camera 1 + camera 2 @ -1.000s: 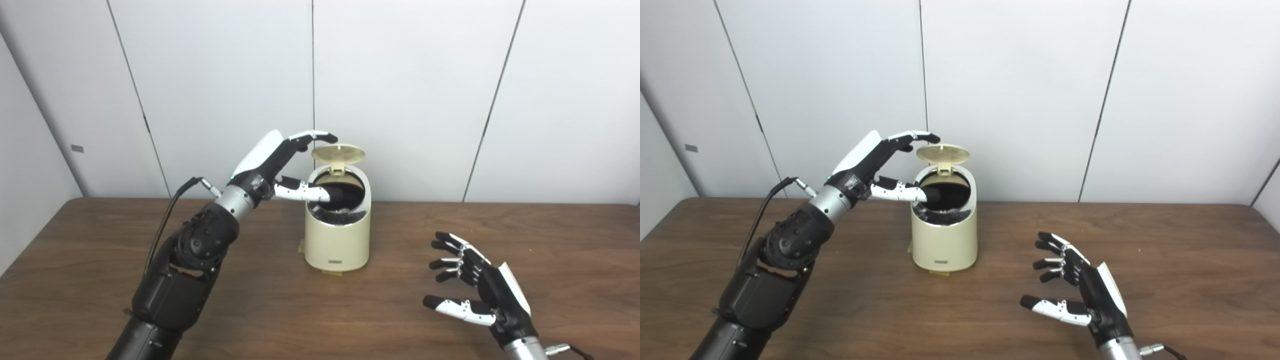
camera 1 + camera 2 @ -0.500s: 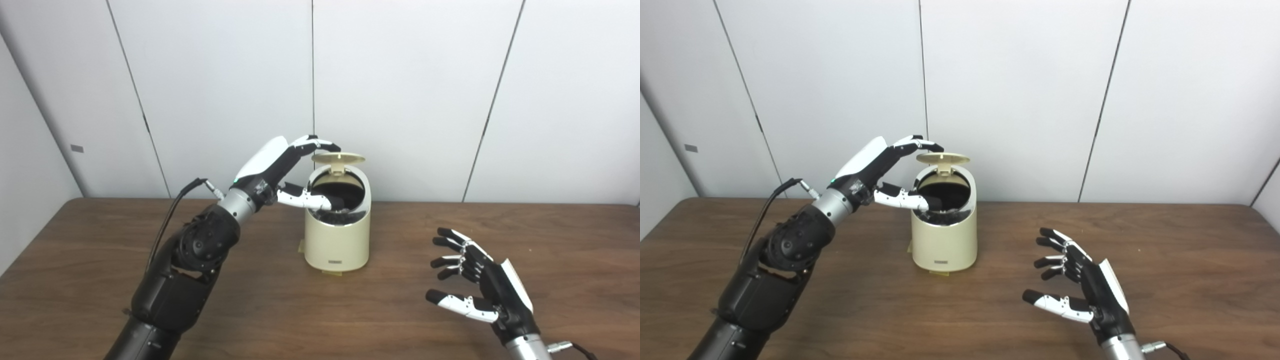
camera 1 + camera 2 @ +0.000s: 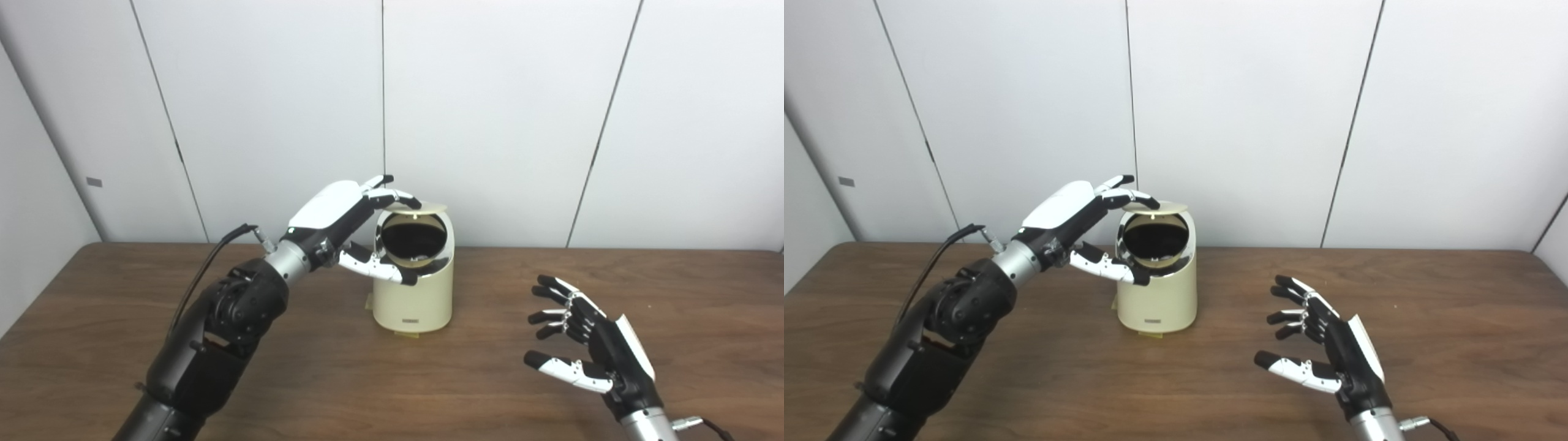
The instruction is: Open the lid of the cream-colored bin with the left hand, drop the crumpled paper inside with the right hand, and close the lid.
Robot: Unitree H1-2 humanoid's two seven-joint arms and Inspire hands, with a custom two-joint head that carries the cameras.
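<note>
At frame centre, the left hand (image 3: 349,223), fingers spread on the lid (image 3: 422,208), should press it flat onto the bin (image 3: 416,300); right hand (image 3: 591,358) stays empty.

Black arms, white-shelled hand (image 3: 334,211) (black fingertips), silver wrists.

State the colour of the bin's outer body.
Cream, a pale yellowish off-white; the bin shows it best in the right eye view, below its dark opening.

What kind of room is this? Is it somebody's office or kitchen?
More likely a lab or test room than either. A bare brown table stands against plain white wall panels. On it there is only a cream-colored bin, with the left hand at its lid.
</note>
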